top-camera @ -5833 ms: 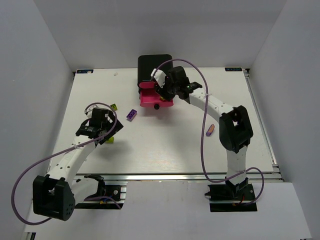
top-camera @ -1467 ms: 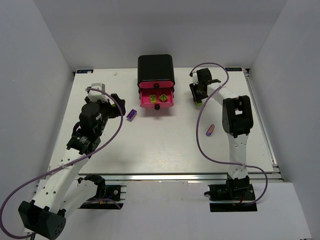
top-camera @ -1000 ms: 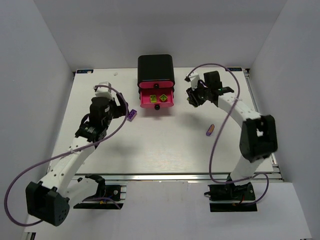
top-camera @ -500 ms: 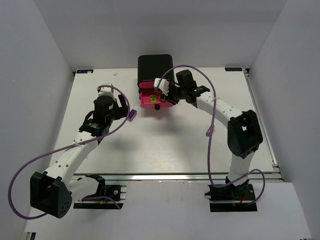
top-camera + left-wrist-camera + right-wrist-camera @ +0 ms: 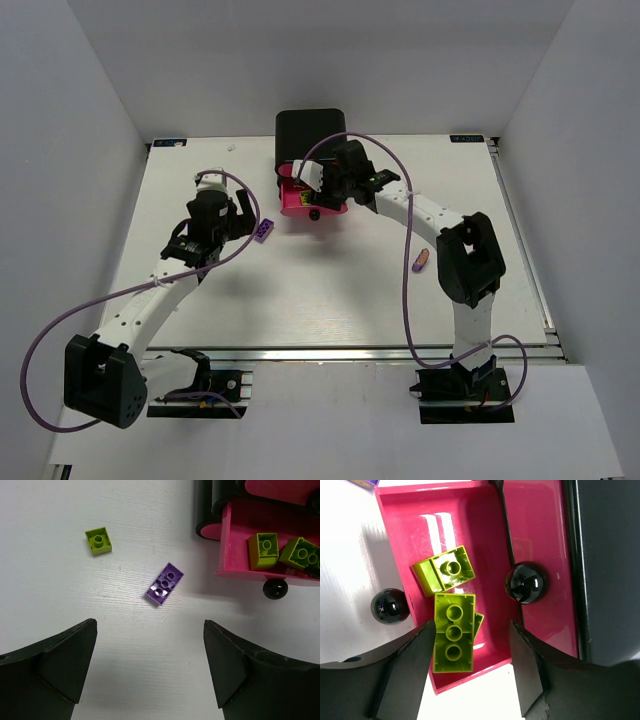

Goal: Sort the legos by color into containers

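Note:
The black cabinet stands at the back with its lowest pink drawer pulled out. My right gripper hovers over that drawer, jaws open. In the right wrist view the drawer holds a small lime brick, a long lime brick lying by my left finger, and a third lime brick partly under it. My left gripper is open and empty, just short of a purple brick that lies on the table. A small lime brick lies left of it.
A purple-pink brick lies on the table at the right, near my right arm's elbow. The drawer above the open one is shut, its black knob facing out. The open drawer's knob sticks out toward the table's middle.
My right arm has swung from the back right to above the open drawer, which now holds a third, long lime brick. My left gripper has edged toward the purple brick.

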